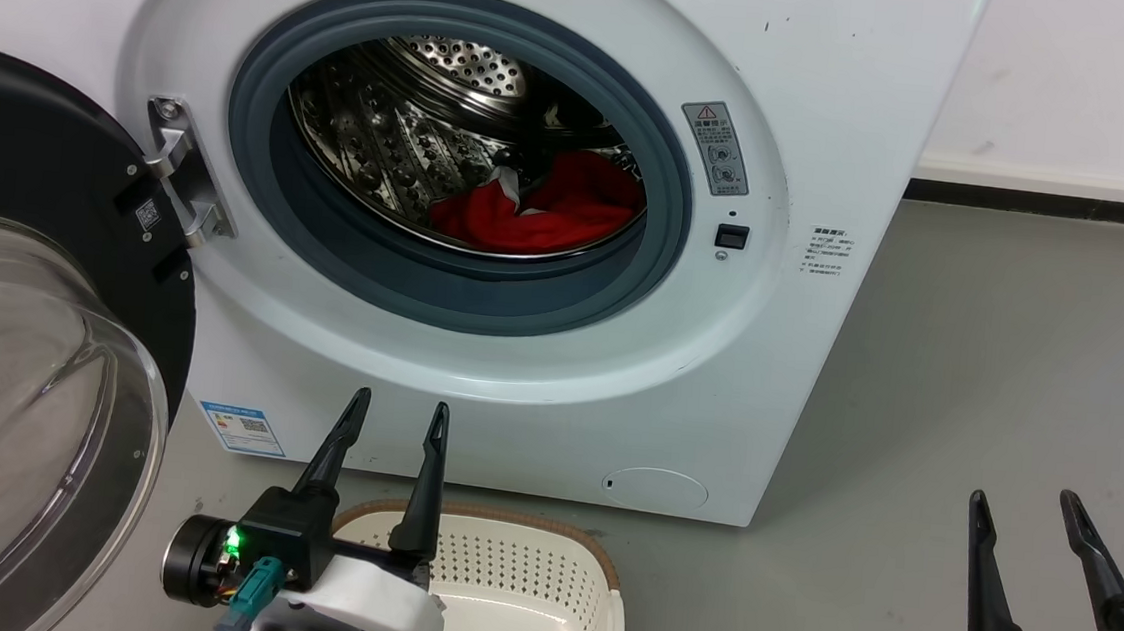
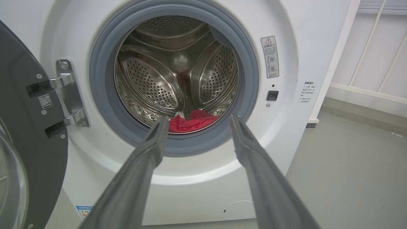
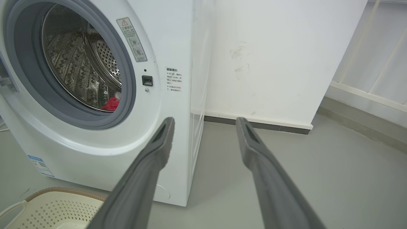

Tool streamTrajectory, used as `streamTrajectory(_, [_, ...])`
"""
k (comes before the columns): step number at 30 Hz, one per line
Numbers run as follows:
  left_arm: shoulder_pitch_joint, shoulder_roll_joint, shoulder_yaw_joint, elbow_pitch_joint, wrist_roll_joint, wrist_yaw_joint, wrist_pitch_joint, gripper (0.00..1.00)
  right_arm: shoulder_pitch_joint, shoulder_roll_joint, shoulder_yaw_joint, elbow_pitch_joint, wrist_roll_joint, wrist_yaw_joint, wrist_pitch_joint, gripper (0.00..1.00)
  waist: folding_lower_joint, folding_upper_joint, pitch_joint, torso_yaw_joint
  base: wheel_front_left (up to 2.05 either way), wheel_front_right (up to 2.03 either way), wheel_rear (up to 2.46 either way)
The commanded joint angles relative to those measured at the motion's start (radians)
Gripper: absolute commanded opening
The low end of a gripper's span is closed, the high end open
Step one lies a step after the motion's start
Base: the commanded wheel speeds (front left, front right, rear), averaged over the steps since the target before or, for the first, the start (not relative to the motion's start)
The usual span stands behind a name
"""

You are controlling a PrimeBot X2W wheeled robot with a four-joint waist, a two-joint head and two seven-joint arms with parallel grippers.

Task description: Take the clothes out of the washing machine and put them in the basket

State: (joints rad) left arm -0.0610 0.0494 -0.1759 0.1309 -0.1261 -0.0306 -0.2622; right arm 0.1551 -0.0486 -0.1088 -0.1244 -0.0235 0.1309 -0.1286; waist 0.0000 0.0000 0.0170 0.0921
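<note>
We hold our left gripper and right gripper spread wide and empty before the washing machine, the red clothes low in its drum, the basket near its foot.

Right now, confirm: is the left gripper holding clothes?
No, the left gripper is open and empty; the clothes lie in the machine.

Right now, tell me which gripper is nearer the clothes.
Left. The left gripper hangs below the porthole, aimed at the clothes; the right gripper sits off right of the washing machine.
</note>
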Motion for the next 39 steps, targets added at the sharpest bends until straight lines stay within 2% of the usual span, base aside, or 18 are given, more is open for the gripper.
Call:
streamTrajectory(1, [0.0,0.002,0.001,0.001,-0.003,0.004,-0.003,1.0,0.01,-0.003,-0.001,0.003,0.008,0.0,-0.005,1.0,0.0,0.0,0.0,-0.001,0.0,0.0,0.0])
streamTrajectory(22, [-0.019,0.002,-0.001,0.008,-0.004,0.006,-0.003,1.0,-0.004,-0.003,0.002,-0.001,0.026,0.0,-0.002,1.0,0.0,0.0,0.032,-0.003,0.0,0.0,0.0])
streamTrajectory(27, [-0.064,0.002,0.013,0.005,-0.002,0.011,-0.003,1.0,-0.038,-0.003,0.013,-0.021,0.021,0.0,0.001,1.0,0.0,0.0,0.11,-0.018,0.0,0.0,0.0])
streamTrajectory(39, [-0.285,0.002,0.091,0.069,0.023,0.011,-0.003,1.0,-0.181,-0.002,0.068,-0.067,0.029,0.0,-0.021,1.0,0.0,0.0,0.406,-0.095,0.0,0.0,0.0])
